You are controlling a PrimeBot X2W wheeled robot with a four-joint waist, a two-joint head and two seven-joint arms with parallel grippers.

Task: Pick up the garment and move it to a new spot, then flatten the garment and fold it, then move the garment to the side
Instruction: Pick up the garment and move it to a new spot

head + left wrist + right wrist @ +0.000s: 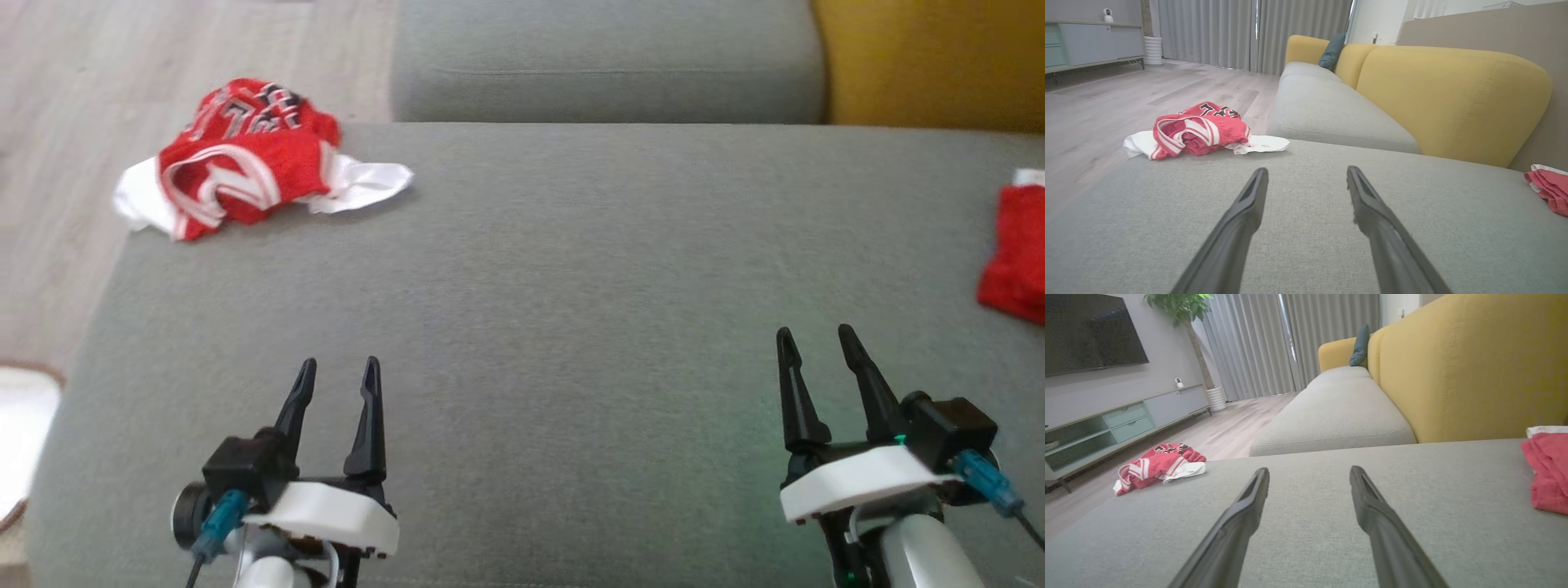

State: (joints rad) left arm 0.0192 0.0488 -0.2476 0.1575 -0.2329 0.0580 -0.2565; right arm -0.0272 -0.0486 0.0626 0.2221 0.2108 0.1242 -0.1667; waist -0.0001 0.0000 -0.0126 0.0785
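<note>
The crumpled red-and-white garment (245, 159) is seen at the far left corner of the grey sofa seat (571, 286); its black lettering cannot be read. Another red cloth (1016, 253) lies at the seat's right edge, near the yellow backrest (931, 61). The left jaws and right jaws are held wide and empty, well apart from the garment.

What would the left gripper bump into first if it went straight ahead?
Probably just the grey sofa cushion that the left gripper points along; the red garment lies off to its left. Depth is unclear.
</note>
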